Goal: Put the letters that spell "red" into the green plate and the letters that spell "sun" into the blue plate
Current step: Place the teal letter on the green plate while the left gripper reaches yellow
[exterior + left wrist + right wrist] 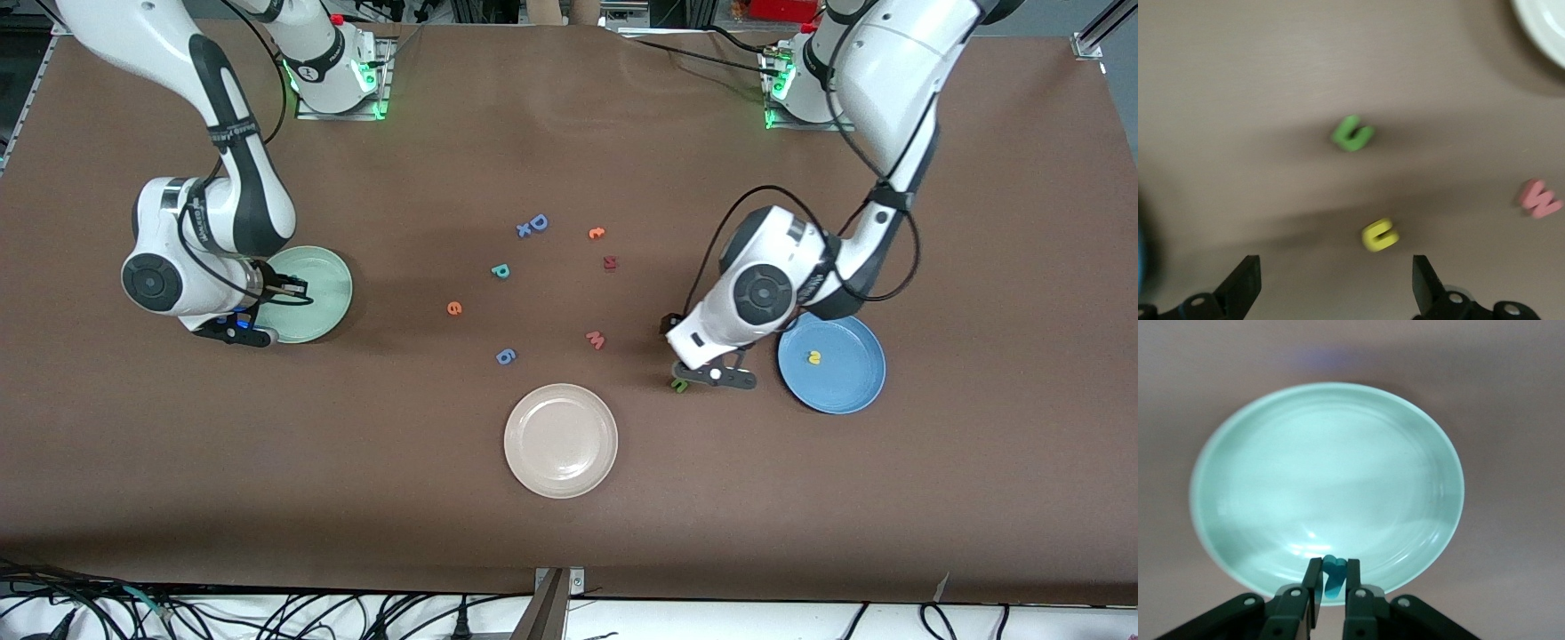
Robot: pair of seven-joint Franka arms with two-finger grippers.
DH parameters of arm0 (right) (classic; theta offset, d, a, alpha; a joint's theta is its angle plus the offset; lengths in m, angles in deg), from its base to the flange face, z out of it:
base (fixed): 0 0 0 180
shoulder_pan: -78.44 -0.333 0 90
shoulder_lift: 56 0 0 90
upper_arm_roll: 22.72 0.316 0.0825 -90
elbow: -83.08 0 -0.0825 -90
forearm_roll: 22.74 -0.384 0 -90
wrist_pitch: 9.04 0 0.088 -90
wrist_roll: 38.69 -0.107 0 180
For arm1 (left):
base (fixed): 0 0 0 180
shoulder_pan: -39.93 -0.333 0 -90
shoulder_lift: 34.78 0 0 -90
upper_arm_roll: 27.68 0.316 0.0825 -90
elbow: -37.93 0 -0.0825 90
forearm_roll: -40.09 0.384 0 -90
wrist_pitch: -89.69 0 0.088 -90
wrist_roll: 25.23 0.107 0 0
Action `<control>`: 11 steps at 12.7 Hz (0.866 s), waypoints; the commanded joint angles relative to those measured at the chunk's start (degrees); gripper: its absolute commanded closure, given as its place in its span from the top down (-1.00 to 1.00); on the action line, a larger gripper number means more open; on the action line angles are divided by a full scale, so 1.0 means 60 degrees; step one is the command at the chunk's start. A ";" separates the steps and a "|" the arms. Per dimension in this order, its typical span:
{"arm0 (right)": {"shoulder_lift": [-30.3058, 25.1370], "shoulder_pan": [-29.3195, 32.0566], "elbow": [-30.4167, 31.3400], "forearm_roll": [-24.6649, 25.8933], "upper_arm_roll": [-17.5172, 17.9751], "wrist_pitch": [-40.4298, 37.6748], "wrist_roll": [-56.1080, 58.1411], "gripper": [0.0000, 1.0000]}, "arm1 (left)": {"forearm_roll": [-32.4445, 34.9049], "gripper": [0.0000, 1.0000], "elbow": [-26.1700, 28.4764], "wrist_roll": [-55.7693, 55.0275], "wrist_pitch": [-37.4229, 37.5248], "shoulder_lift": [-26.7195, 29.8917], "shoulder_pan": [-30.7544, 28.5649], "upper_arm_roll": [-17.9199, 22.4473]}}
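cream plate: we start nearest the camera, the cream-white plate [561, 440] sitting bare at mid-table.
green arch letter: we spot the dark green arch [679, 385] flat on the table, just beside the left gripper; the left wrist view has it [1352, 133] near a yellow arch letter [1379, 235], both on the brown mat.
left gripper: the left gripper [722, 373] is low over the table beside the blue plate, fingers spread wide and gripping nothing [1331, 283].
blue plate: the blue plate [845, 389] lies toward the left arm's end, one yellow letter [814, 358] lying in it.
pink w: we see the pink "w" [595, 339] on the mat, between the cream plate and the middle letters.
right gripper: the right gripper [238, 327] is over the green plate's rim, clenched on a teal letter [1333, 575].
green plate: the green plate [324, 298] is at the right arm's end, and we see nothing lying in it.
middle letters: orange "e" [454, 308], then the teal "d" [500, 270] farther back, both on the table.
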 commanded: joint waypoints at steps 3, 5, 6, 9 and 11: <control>0.0866 0.0445 -0.0041 -0.0137 0.0024 -0.0011 0.0927 -0.90 | -0.0150 0.99 0.0074 -0.0846 -0.0922 -0.0738 0.0521 0.0082; 0.0911 0.0490 -0.0041 -0.0137 0.0024 0.0004 0.0988 -0.39 | -0.0063 0.96 0.0059 -0.0832 -0.1027 -0.0739 0.0448 0.0082; 0.0896 0.0490 -0.0055 -0.0137 0.0024 -0.0025 0.0988 -0.10 | -0.0047 0.81 0.0059 -0.0788 -0.1027 -0.0739 0.0433 0.0097; 0.0401 0.0461 -0.0143 -0.0137 0.0097 -0.0316 0.0813 0.41 | -0.0033 0.76 0.0220 -0.0773 -0.1041 -0.0798 0.0418 0.0126; -0.0156 0.0446 -0.0231 -0.0572 0.0447 -0.0639 0.0389 0.40 | -0.0033 0.69 0.0235 -0.0773 -0.1041 -0.0856 0.0404 0.0141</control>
